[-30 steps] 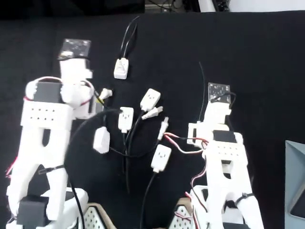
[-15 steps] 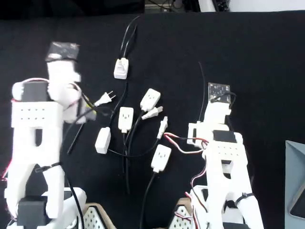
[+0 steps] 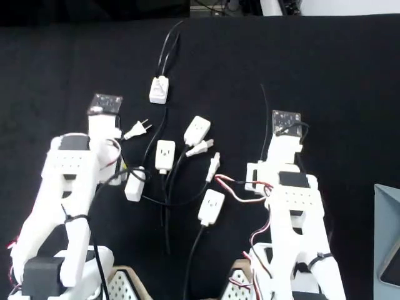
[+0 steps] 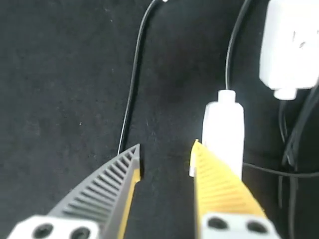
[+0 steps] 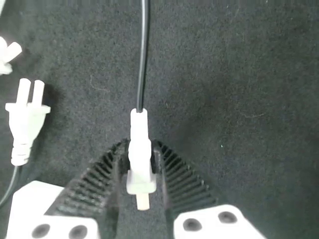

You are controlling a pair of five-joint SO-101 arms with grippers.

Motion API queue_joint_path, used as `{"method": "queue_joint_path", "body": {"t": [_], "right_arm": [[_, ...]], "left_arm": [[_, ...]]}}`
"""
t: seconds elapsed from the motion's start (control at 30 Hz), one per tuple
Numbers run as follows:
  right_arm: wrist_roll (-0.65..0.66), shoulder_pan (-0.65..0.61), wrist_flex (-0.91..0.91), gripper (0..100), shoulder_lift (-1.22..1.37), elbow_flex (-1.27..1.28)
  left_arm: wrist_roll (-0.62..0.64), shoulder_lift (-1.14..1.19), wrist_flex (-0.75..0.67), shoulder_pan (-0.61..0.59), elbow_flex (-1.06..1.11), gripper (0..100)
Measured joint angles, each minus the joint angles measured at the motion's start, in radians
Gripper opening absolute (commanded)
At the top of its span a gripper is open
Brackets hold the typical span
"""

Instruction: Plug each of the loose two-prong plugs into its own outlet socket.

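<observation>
The left arm has swung back inward over the last half second. Its left hand (image 4: 165, 145) now hangs partly open, its yellow finger (image 4: 214, 179) just beside a white outlet socket (image 4: 225, 129) lying on the black surface (image 3: 350, 94). The right hand (image 5: 138, 144) is clamped on a white plug (image 5: 139, 132), whose black cord (image 5: 144, 50) runs away from it. A loose two-prong plug (image 5: 25, 119) lies nearby.

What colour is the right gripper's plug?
White plug, black cord; right wrist view shows it best.
</observation>
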Motion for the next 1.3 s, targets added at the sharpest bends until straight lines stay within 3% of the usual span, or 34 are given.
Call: {"method": "queue_joint_path", "body": {"t": [0.5, 0.83, 1.07, 1.3], "right_arm": [[0.000, 0.000, 0.000, 1.1, 0.000, 0.000], [0.000, 0.000, 0.000, 1.1, 0.000, 0.000], [0.000, 0.000, 0.000, 1.1, 0.000, 0.000], [0.000, 0.000, 0.000, 1.1, 0.000, 0.000]], "left_arm": [[-0.002, 0.000, -0.029, 0.341, 0.034, 16], [0.044, 0.000, -0.029, 0.338, 0.034, 17], [0.092, 0.000, -0.017, 0.252, 0.034, 27], [0.110, 0.000, 0.026, 0.241, 0.048, 27]]}}
